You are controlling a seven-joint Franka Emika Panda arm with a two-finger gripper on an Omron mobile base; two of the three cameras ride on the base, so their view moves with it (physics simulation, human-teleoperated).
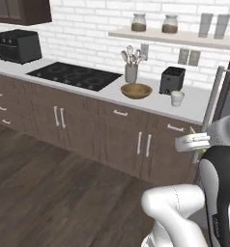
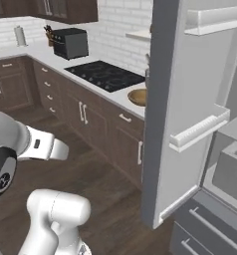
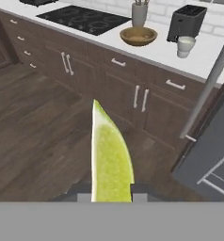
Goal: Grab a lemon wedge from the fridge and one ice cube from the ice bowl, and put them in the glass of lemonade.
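Note:
In the hand view, my gripper (image 3: 111, 195) is shut on the lemon wedge (image 3: 109, 157), a yellow-green sliver standing up between the dark fingertips (image 3: 84, 192). The brown wooden ice bowl (image 3: 138, 36) sits far ahead on the white counter, with the small whitish glass of lemonade (image 3: 185, 46) to its right, in front of the black toaster (image 3: 186, 22). From the left base view, the gripper (image 1: 191, 135) hangs in front of the lower cabinets, below and right of the glass of lemonade (image 1: 177, 98) and the ice bowl (image 1: 136, 90). The grey fridge door (image 2: 173, 99) stands open.
A black cooktop (image 1: 76, 75) lies left of the bowl, and a utensil holder (image 1: 131, 72) stands behind the bowl. A toaster oven (image 1: 18, 46) stands at the far left. The fridge door's silver handle (image 1: 213, 99) rises just right of the gripper. White shelves and drawers (image 2: 230, 169) show inside the fridge. Wood floor lies below.

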